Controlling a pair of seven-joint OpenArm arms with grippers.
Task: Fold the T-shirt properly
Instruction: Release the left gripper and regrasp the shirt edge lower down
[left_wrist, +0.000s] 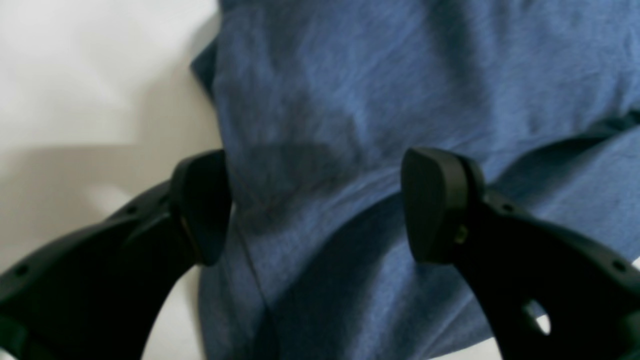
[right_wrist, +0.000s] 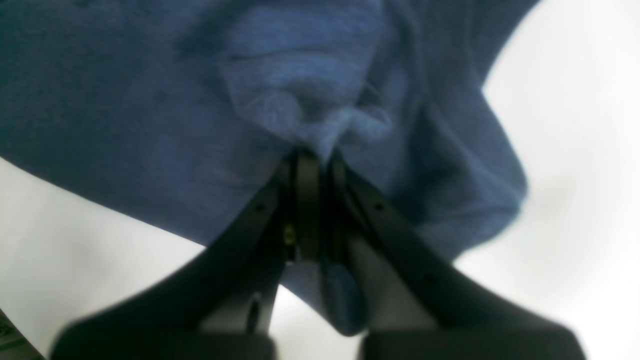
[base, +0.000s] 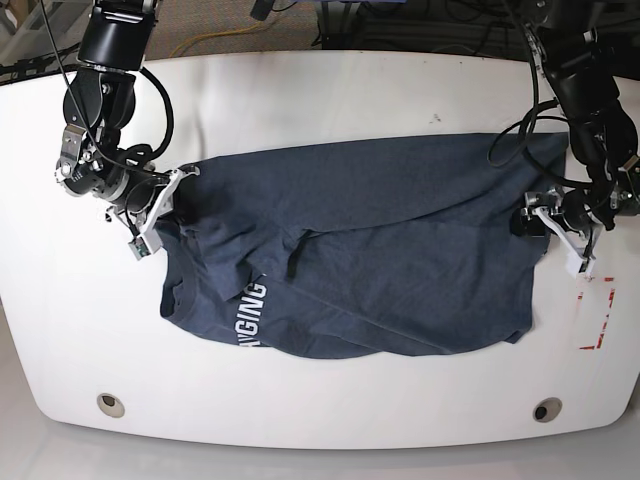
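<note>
1. The T-shirt (base: 380, 255) lies spread across the middle of the white bench (base: 330, 90), dark blue, rumpled and partly doubled over itself, with long creases running across the cloth.
2. White block lettering (base: 252, 315) shows on a turned-up part near the shirt's near-left edge; only some of the letters can be read in the base view.
3. The right end effector (right_wrist: 317, 165) sits at the shirt's left edge in the base view. Its fingers (right_wrist: 307, 200) are pressed together on a bunched pinch of blue cloth, which puckers just above the tips and hangs in a small flap below them.
4. The left end effector (left_wrist: 317, 205) is at the shirt's right edge in the base view. Its fingers (left_wrist: 432, 205) stand wide apart with nothing between them, and the blue cloth is seen through the gap.
5. In the left wrist view the shirt's edge runs just beside the left-hand finger (left_wrist: 202, 205), with bare white bench beyond it; whether the tips touch the cloth cannot be told.
6. Red marks (base: 600, 322) are on the bench just to the right of the shirt's near-right corner.
7. Two round holes (base: 111, 404) sit near the bench's near edge, one towards each corner.
</note>
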